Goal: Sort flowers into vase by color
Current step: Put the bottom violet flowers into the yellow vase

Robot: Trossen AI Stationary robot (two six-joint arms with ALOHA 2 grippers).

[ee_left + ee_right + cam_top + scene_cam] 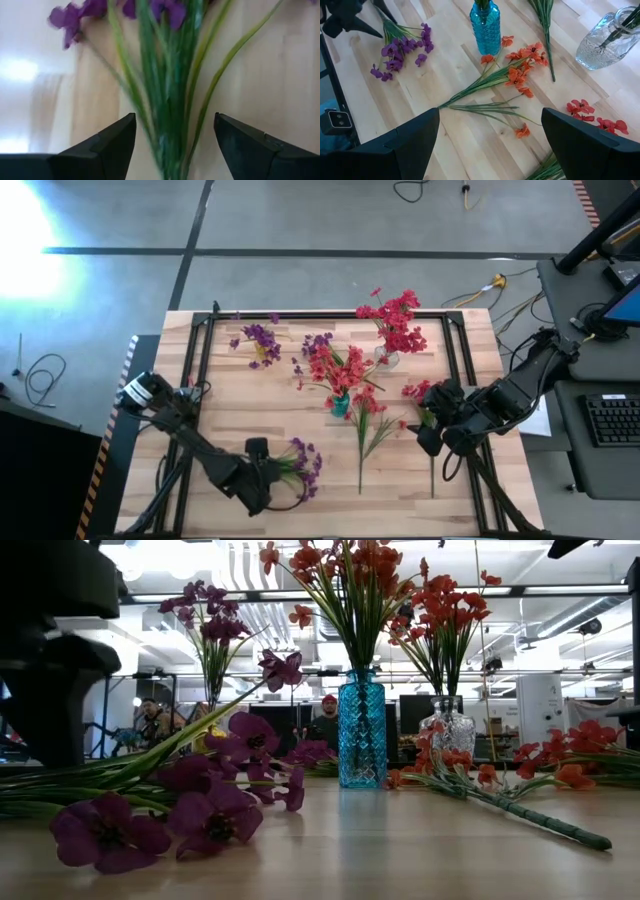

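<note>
Near the counter's (250,420) front edge, the left gripper (268,480) sits low with jaws parted around the green stems of a purple sprig (303,465) lying flat; whether they touch is unclear. The right gripper (432,435), jaws wide and empty, hovers over a red sprig (420,395) at the right. A blue vase (341,404) holds red flowers, and 2 more vases stand behind.

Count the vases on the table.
3. Blue vase mid-table; clear glass vase beyond it, rightward; a yellowish vase, largely hidden under purple blossoms, toward the far left.
</note>
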